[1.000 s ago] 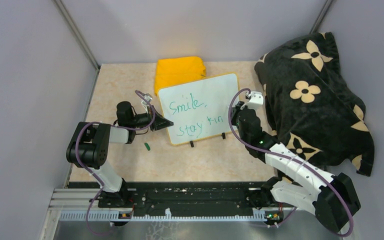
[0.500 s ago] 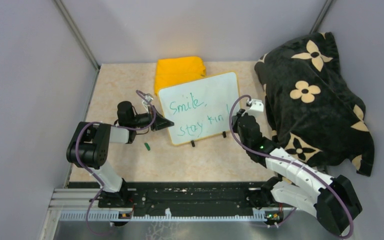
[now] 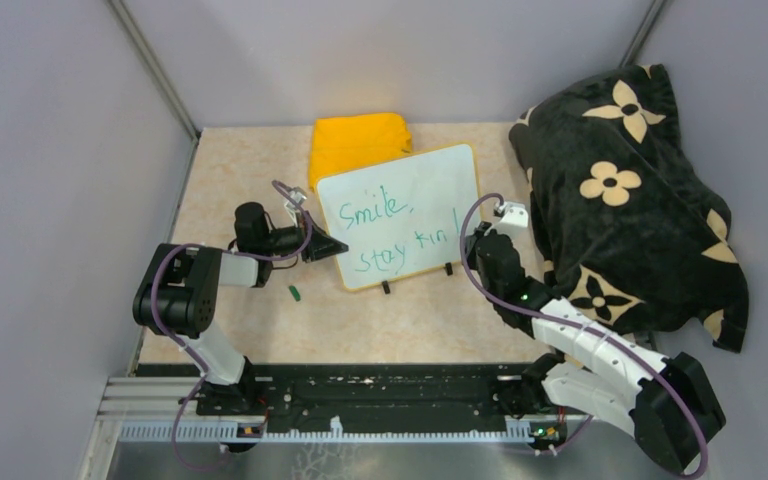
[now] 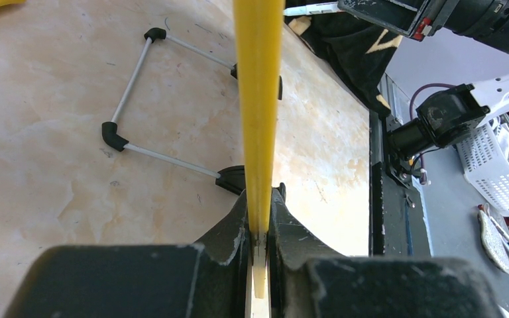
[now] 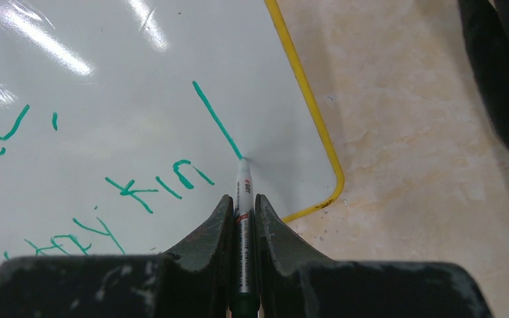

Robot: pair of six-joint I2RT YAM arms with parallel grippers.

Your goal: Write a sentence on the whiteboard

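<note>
Top view: the whiteboard (image 3: pixel 430 175) sits propped on the bench (image 3: pixel 250 170), touching the yellow cloth (image 3: pixel 358 140); the sentence (image 3: pixel 375 211) reads "Smile, stay kin" plus one long stroke
Left wrist: left pincer (image 4: pixel 258 211) clamped on the board's yellow rim, wire stand (image 4: pixel 132 86) on the bench beside it
Right wrist: right pincer (image 5: pixel 242 207) closed on a marker (image 5: pixel 243 177), tip touching the board at the stroke's lower end

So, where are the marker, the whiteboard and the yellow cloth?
marker (image 5: pixel 242 182): right wrist view, white barrel near the tip.
whiteboard (image 3: pixel 440 180): top external view, bare white surface.
yellow cloth (image 3: pixel 358 140): top external view, its middle.
</note>
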